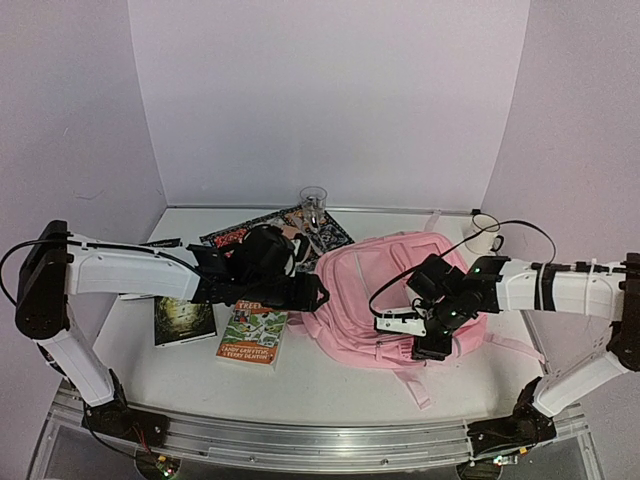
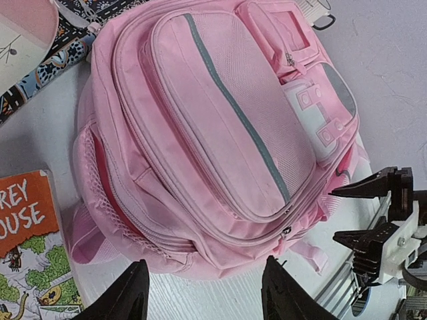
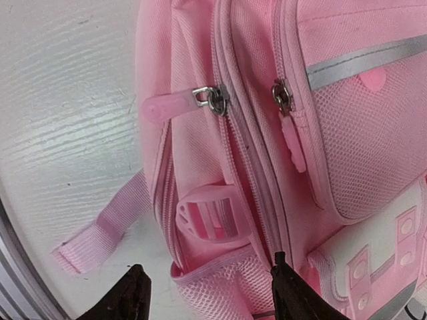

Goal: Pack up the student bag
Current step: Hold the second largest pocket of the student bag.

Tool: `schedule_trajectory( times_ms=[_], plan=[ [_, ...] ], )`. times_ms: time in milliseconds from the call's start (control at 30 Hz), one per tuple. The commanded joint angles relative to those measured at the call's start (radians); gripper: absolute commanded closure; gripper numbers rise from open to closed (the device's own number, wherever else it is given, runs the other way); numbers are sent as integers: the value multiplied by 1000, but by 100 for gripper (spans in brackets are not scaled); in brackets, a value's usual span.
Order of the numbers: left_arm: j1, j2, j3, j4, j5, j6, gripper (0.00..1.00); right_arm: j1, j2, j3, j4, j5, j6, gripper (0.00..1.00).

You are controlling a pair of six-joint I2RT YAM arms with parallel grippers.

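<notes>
1. At about 9 o'clock on the table [image 1: 330,385] a green-covered book [image 1: 185,320] lay flat. Just beside it, toward 3 o'clock, lay an orange-topped book [image 1: 252,335].
2. The left gripper [image 1: 316,292] hovered just beside the orange-topped book, at the 9 o'clock edge of the backpack. Its wrist view showed its fingers [image 2: 137,293] apart with only table and the bag's edge between them, clamped on nothing.
3. A patterned magazine [image 1: 285,225] lay at 11 o'clock of the bag, with a clear cup [image 1: 313,197] standing at its far edge.
4. The pink backpack [image 1: 400,285] lay flat on the table, front pockets upward, slightly toward 3 o'clock from the centre. The left wrist view showed a grey stripe [image 2: 233,107] down the front pocket and a white patch [image 2: 320,113] beside it.
5. The right gripper [image 1: 432,345] hung over the bag's near edge, at about 5 o'clock of it. Its fingers [image 3: 137,293] stood apart, gripping nothing, with the mesh side pocket [image 3: 220,280] between them.
6. In the right wrist view two zipper pulls [image 3: 210,99] sat close together on neighbouring zips, a pink buckle [image 3: 207,213] sat below them, and a loose strap [image 3: 100,233] trailed onto the table toward 8 o'clock.
7. A white mug [image 1: 482,240] stood at 1 o'clock of the bag, near the back wall.
</notes>
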State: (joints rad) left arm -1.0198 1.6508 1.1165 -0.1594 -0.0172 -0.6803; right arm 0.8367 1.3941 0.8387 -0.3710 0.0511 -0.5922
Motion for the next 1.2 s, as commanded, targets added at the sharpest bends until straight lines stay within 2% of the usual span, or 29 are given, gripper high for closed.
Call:
schedule_trajectory(
  times_ms=[0, 267, 400, 467, 733, 1033, 1167],
  plan=[
    [-8, 0, -1, 17, 14, -30, 42, -6, 16, -5, 100, 31, -68, 41],
    [-33, 29, 13, 23, 14, -47, 42, -8, 141, -23, 188, -14, -109, 42],
    [-44, 34, 13, 24, 14, -60, 42, -12, 205, -27, 245, -6, -102, 49],
    [-50, 38, 14, 25, 14, -64, 42, -12, 232, -25, 255, -3, -95, 57],
    [-80, 51, 13, 28, 13, -87, 42, -14, 227, -18, 259, -8, -65, 99],
    [-100, 42, 8, 56, -10, -135, 42, -13, 81, 22, 250, -47, 20, 100],
    [-139, 59, 21, 81, -52, -176, 43, -13, 24, 47, 250, -121, 61, 100]
  ],
)
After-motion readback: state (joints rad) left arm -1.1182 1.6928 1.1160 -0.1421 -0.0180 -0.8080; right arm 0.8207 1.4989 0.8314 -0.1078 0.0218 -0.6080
